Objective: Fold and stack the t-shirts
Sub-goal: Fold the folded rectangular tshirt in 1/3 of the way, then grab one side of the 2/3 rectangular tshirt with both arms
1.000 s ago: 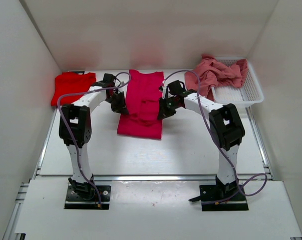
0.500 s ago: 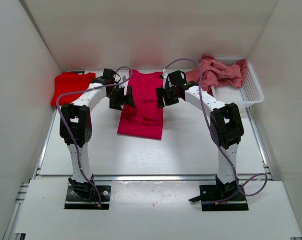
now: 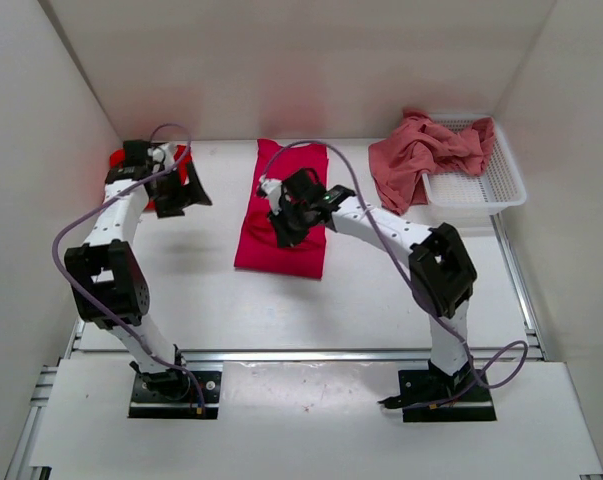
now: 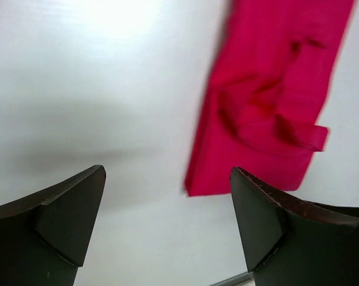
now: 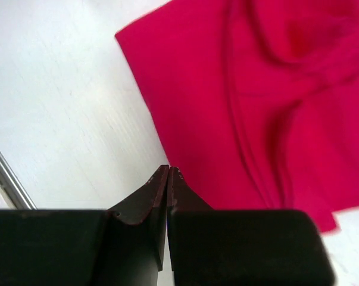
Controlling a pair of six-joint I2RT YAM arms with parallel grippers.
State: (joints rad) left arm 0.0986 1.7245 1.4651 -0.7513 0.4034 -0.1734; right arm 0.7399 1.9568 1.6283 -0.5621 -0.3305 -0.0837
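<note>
— So, where do things stand, starting from the left?

— Far left, the red shirt (image 3: 117,160) lies folded by the wall, half hidden under the left gripper (image 3: 184,195). That gripper gapes wide and holds nothing; from its wrist the two fingers frame bare table (image 4: 78,89), with the crimson shirt (image 4: 268,101) off to one side.

— And the middle?

— The crimson shirt (image 3: 286,255) lies as a long narrow strip, sleeves tucked in, a few ridges across it. The right gripper (image 3: 284,228) hangs over the middle of its near half, fingers pressed together with no cloth between them.

— So what does the fold need?

— I'd say the strip wants halving. The right gripper must part its fingers first, then pinch a near corner through all layers. The left gripper is well apart from this shirt, so it should take the other near corner; both then carry the hem to the far end, low and level, so the ridges don't bunch.

— And on the right?

— The salmon shirt (image 3: 431,155) is a crumpled heap, draped over the rim of the white mesh basket (image 3: 491,190).

— The setting?

— A smooth white table, plain white walls (image 3: 281,70) on three sides, a metal rail (image 3: 311,352) along the near edge.
</note>
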